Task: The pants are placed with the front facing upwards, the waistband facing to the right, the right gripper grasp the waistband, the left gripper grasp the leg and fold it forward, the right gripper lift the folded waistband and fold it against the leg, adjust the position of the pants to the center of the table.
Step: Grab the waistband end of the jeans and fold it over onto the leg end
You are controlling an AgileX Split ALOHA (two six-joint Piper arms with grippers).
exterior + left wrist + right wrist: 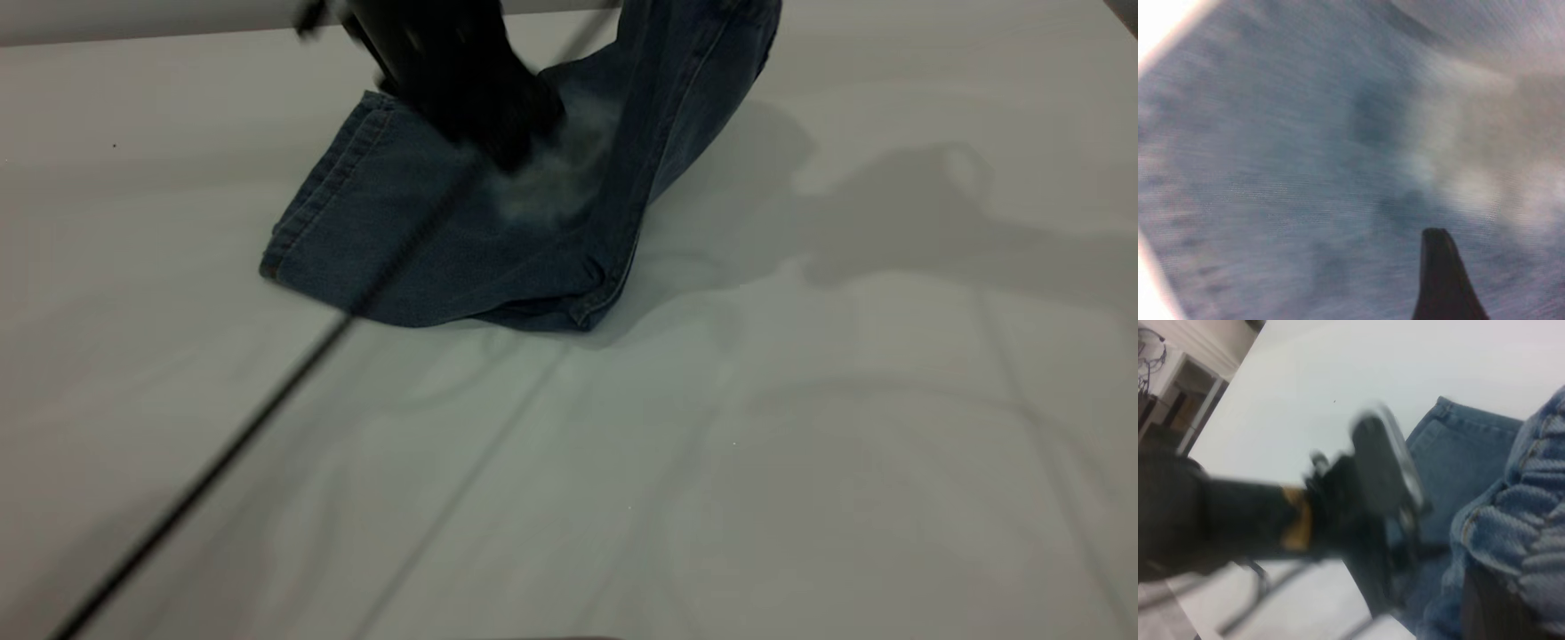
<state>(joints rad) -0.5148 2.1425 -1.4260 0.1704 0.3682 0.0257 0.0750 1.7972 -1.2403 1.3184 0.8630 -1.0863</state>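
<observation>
The blue denim pants (462, 240) lie on the white table (800, 462) at the back centre, with the leg hem (320, 200) toward the left. Their right part rises steeply out of the top of the exterior view (702, 53). In the right wrist view the ruffled waistband (1538, 520) hangs close, with my right gripper (1491, 607) shut on it. My left gripper (493, 124) is a dark blur low over the faded patch (560, 178) of the leg. Its wrist view is filled with denim (1305, 167).
A thin black cable (267, 409) runs diagonally from the left arm across the table toward the front left corner. The table's far edge (133, 36) lies just behind the pants. In the right wrist view, room furniture (1178, 407) shows beyond the table's edge.
</observation>
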